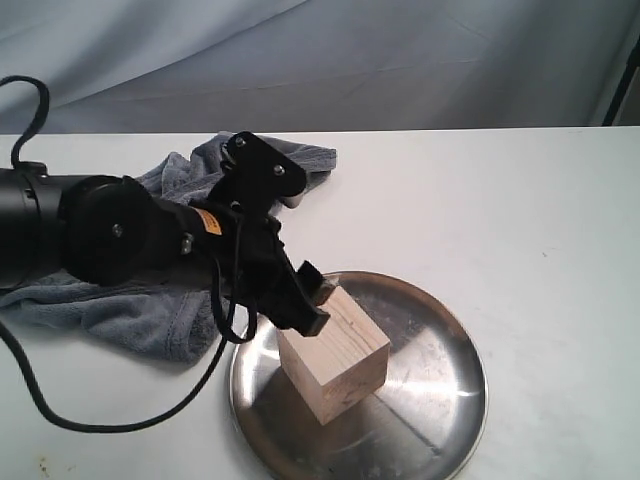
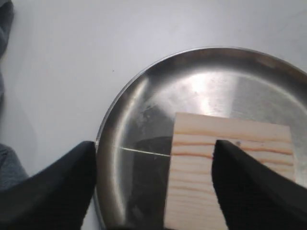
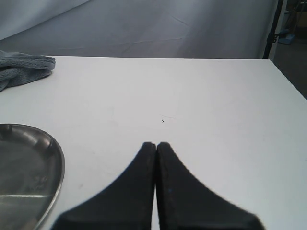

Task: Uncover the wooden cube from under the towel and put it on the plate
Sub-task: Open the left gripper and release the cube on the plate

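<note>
The wooden cube stands on the left half of the steel plate, free of the towel. My left gripper hovers at the cube's upper left corner, open. In the left wrist view the left gripper has its jaws wide apart: one finger lies across the cube, the other is over the plate's rim. The grey towel lies crumpled behind the left arm. My right gripper is shut on nothing above bare table and does not show in the exterior view.
The white table stretches to the right and back, with a grey backdrop behind it. In the right wrist view the plate's edge and a towel corner appear. A black cable loops under the left arm.
</note>
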You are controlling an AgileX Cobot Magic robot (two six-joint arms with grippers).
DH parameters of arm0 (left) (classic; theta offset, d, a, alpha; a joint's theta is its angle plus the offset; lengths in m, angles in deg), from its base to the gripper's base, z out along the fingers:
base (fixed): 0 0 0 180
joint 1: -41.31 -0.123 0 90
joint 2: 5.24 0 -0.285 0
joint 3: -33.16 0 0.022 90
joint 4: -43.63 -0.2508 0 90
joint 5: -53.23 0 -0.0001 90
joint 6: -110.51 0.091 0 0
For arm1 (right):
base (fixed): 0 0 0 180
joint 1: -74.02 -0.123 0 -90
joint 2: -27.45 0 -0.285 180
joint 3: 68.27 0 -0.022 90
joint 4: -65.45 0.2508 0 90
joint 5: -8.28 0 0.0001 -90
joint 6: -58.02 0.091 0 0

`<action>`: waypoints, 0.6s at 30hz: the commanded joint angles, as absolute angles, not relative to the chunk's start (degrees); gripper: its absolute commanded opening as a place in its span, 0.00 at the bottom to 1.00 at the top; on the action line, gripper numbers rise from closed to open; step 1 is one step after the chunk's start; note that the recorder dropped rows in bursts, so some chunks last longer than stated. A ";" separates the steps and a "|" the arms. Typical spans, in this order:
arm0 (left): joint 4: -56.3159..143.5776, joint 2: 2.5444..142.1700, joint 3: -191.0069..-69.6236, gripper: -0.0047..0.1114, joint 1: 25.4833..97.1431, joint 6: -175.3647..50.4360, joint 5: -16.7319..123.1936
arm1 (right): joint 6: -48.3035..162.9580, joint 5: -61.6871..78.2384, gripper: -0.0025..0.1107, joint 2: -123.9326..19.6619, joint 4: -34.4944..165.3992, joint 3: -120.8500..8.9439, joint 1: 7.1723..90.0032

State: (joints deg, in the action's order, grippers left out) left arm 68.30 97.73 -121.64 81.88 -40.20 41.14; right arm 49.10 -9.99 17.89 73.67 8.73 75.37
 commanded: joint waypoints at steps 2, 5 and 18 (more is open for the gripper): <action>68.80 97.29 -121.97 0.46 77.66 -40.99 38.37 | 49.07 -9.72 0.02 17.75 73.65 8.94 75.13; 68.80 97.29 -121.97 0.44 75.41 -40.99 37.76 | 49.07 -9.72 0.02 17.75 73.65 8.94 75.13; 68.52 97.29 -121.97 0.43 64.64 -48.25 30.37 | 49.07 -9.72 0.02 17.75 73.65 8.94 75.13</action>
State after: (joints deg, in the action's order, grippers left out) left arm 68.30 97.73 -121.64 65.76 -47.27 31.71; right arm 49.10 -9.99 17.89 73.67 8.73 75.37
